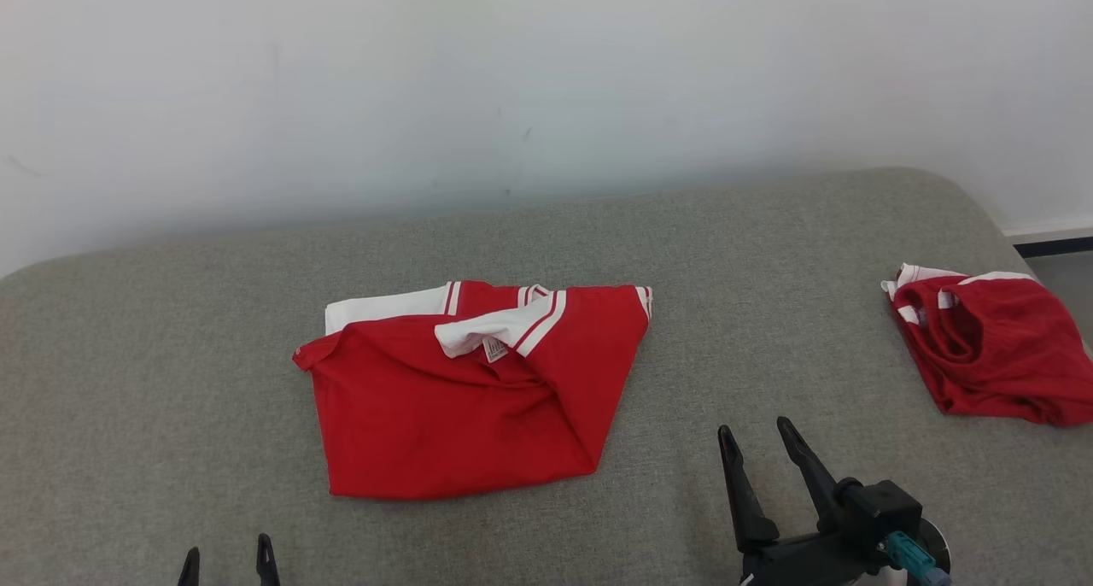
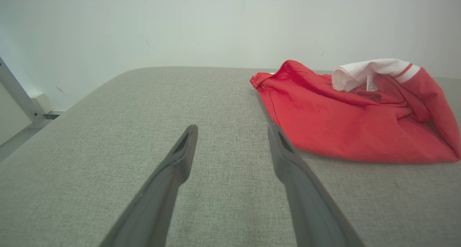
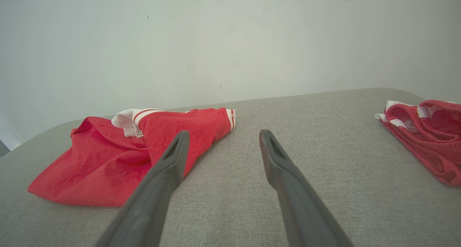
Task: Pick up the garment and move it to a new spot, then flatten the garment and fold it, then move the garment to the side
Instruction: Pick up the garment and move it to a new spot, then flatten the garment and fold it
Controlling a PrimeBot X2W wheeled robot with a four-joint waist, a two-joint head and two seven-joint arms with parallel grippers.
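A red garment (image 1: 465, 394) with white trim lies folded in a rough square at the middle of the grey padded surface (image 1: 171, 381); a white collar with a label shows on top. From the left wrist it is the red garment (image 2: 345, 124) at the right, from the right wrist the red garment (image 3: 119, 153) at the left. My left gripper (image 1: 228, 560) stands open at the bottom left, short of the cloth, with nothing between its fingers (image 2: 180, 157). To the right of the garment's near corner my right gripper (image 1: 756, 436) is open and empty.
A second red garment (image 1: 995, 347) with white trim lies crumpled at the far right edge of the surface, also seen as the crumpled red garment (image 3: 428, 135). A pale wall (image 1: 512, 82) runs right behind the surface. A grey frame leg (image 2: 18, 95) stands off the left side.
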